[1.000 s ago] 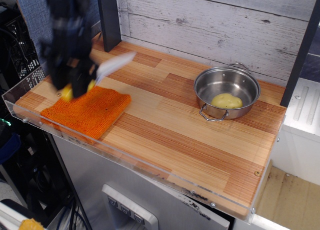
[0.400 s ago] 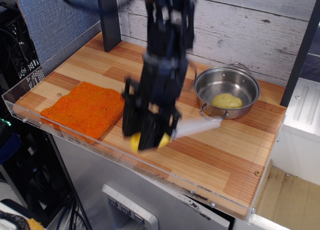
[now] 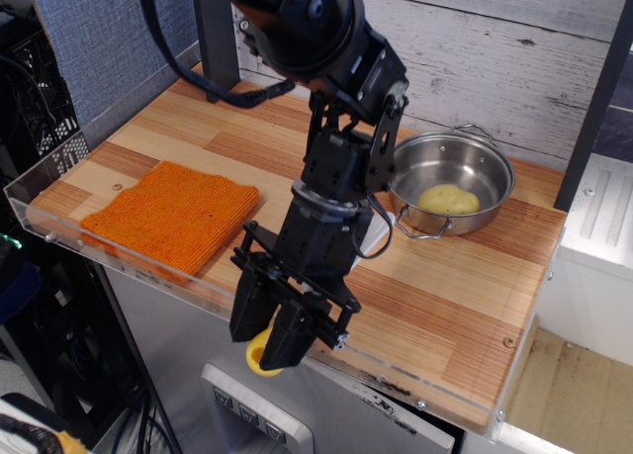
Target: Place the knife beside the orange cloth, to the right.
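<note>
Nearest, gripper (image 3: 275,337) fingers (image 3: 249,311) clamped on the knife (image 3: 263,356) by its yellow handle, over the table (image 3: 425,316) front edge. Orange cloth (image 3: 170,217) lies left; steel pot (image 3: 450,192) with potato piece (image 3: 447,199) behind.

A striped wooden table (image 3: 465,306) with a clear plastic rim along its near and left edges carries two things directly. The orange cloth (image 3: 170,217) lies flat at the near left corner, one edge close to the rim. A steel pot (image 3: 450,182) with two loop handles stands upright at the far right, well apart from the cloth, close to the plank wall (image 3: 495,48) behind the table.
</note>
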`<state>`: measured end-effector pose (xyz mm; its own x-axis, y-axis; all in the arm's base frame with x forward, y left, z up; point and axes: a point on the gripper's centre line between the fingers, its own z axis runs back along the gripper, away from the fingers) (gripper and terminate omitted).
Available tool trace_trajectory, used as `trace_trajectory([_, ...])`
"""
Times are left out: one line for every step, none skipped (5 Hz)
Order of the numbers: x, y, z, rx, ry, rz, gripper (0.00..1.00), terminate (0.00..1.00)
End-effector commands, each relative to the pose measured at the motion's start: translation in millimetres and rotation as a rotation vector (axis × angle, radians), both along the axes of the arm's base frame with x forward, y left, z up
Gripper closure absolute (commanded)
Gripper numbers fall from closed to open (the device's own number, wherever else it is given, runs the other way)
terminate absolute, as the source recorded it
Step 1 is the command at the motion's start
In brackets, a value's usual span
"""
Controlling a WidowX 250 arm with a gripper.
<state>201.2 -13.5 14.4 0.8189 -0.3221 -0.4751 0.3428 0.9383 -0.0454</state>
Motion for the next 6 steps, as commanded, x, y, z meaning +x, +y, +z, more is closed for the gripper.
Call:
trace_trajectory([28.0,3.8,27.6,0.002,-0.151,0.102,1.00,0.00])
trace_trajectory([44.6,-0.6,57.3,-0.009,-0.253,0.119,1.00,0.00])
trace_trajectory([59.1,5.1,79.3,-0.022,-0.326,0.168,1.00,0.00])
trace_trajectory([61.2,17.9,68.7,-0.005,-0.287,0.215,1.00,0.00])
trace_trajectory([47.6,38.0,46.9,0.020,-0.200,0.360,1.00,0.00])
trace_trajectory([36.9,52.5,32.8,0.053,-0.133,0.426,1.00,0.00])
